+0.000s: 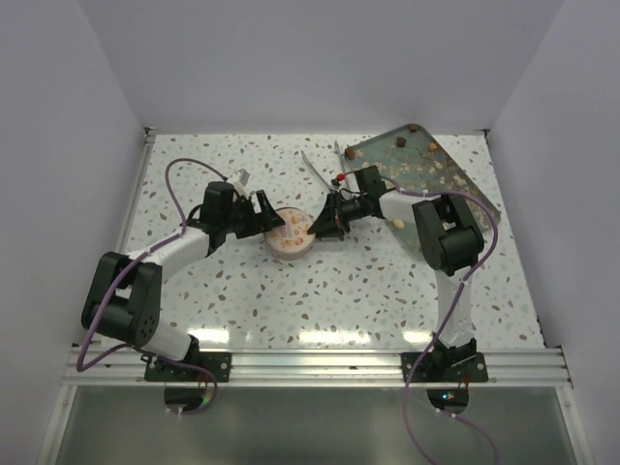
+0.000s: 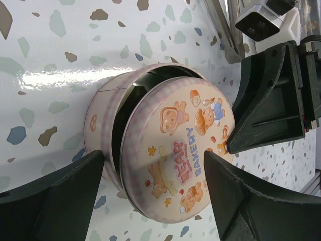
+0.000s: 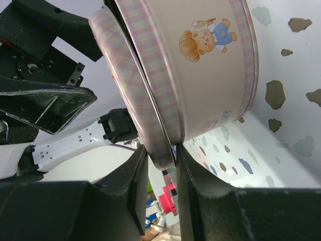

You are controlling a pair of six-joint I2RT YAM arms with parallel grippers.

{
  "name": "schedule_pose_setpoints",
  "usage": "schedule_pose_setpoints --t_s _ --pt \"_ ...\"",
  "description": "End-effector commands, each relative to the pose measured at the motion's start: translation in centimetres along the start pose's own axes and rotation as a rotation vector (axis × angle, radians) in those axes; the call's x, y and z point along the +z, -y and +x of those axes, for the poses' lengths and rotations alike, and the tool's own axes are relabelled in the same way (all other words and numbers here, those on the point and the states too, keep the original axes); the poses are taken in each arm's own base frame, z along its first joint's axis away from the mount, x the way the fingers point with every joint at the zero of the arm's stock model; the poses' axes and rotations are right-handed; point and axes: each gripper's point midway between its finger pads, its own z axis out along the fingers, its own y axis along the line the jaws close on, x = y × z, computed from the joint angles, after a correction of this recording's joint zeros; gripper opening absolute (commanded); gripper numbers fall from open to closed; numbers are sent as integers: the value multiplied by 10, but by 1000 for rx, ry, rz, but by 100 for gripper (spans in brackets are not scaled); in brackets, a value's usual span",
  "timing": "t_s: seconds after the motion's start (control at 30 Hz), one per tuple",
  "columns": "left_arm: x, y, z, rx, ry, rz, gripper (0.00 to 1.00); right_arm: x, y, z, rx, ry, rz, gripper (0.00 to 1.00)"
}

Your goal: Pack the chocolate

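Chocolate (image 1: 399,142) sits as small dark and pale lumps on the tray (image 1: 455,174) at the upper right of the overhead frame, well apart from the tin (image 2: 103,118) at the middle of the bench (image 1: 339,300). One pale lump seems to lie near the left edge of the tray beside the right arm, though it is too small to be sure.

The right pincer (image 3: 174,150) is clenched on the rim of the lid (image 2: 175,145), which stands tilted and ajar over the tin's mouth. The left pincer (image 2: 154,160) is spread wide, a finger either side of the tin, apparently not touching it. The tin's inside is dark, so I cannot tell whether any chocolate is in it.

Each lump should be light and hard, yet prone to roll, slip or smear under a strong squeeze; a gentle pinch across the middle looks safest. The lid is thin, stiff, smooth metal, best held at the rim as it is now. The tin may skate on the glossy bench unless it is braced at the sides.
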Motion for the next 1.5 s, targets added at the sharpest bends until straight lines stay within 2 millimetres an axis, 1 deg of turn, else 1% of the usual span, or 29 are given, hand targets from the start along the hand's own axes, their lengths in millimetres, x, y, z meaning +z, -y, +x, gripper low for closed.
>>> schedule_pose_setpoints --t_s 0.0,0.33,0.67,0.97,1.03,1.07,1.13,1.2,1.23,1.47 --pt "-3 8 6 14 -17 38 85 9 32 -24 57 112 142 24" --pt "-2 8 6 21 -23 45 84 9 27 -33 55 135 147 24" --pt "-1 12 4 32 -23 65 84 7 18 -39 24 145 162 27" --pt "-1 14 2 40 -21 70 83 4 16 -39 -7 138 194 29" --pt "-1 13 3 42 -22 66 83 5 12 -38 -23 132 199 29" --pt "-1 13 3 43 -21 67 83 5 15 -37 -23 129 211 29" --pt "-1 13 4 43 -23 67 83 6 10 -38 -43 127 216 30" --pt "-1 14 3 44 -20 68 82 7 12 -35 -49 117 231 30" --pt "-1 14 3 44 -20 68 82 7 9 -36 -58 118 228 31" --pt "-1 14 3 51 -20 70 80 10 7 -33 -89 99 260 31"
